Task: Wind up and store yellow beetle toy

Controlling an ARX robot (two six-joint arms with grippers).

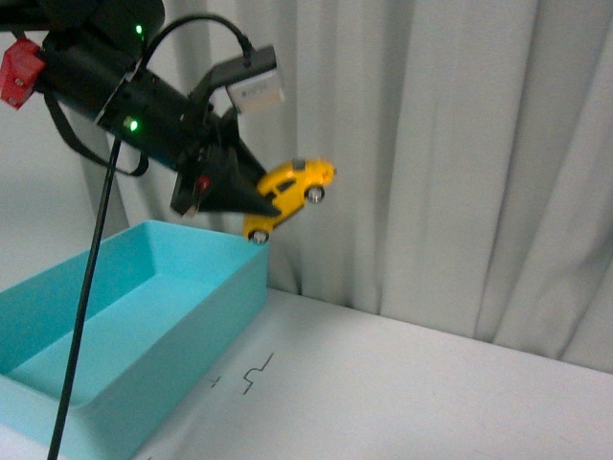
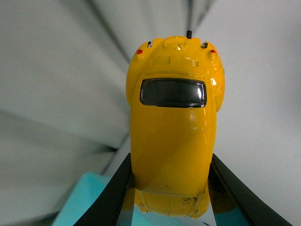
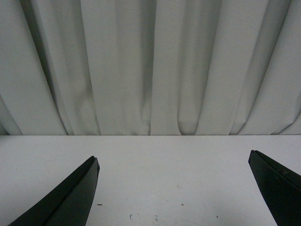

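Note:
The yellow beetle toy (image 1: 292, 192) hangs in the air, tilted nose-up, just past the far right corner of the turquoise bin (image 1: 144, 316). My left gripper (image 1: 266, 203) is shut on its sides. In the left wrist view the yellow beetle toy (image 2: 174, 127) fills the middle, roof and dark window toward the camera, pinched between the two black fingers (image 2: 113, 197). My right gripper (image 3: 173, 162) does not show in the front view; in its own view it stands wide open over bare white table, nothing between its fingers.
A white curtain (image 1: 450, 153) hangs behind the table. The white tabletop (image 1: 412, 393) carries small black marks (image 1: 251, 376) to the right of the bin. A black cable (image 1: 86, 287) hangs from the left arm across the bin.

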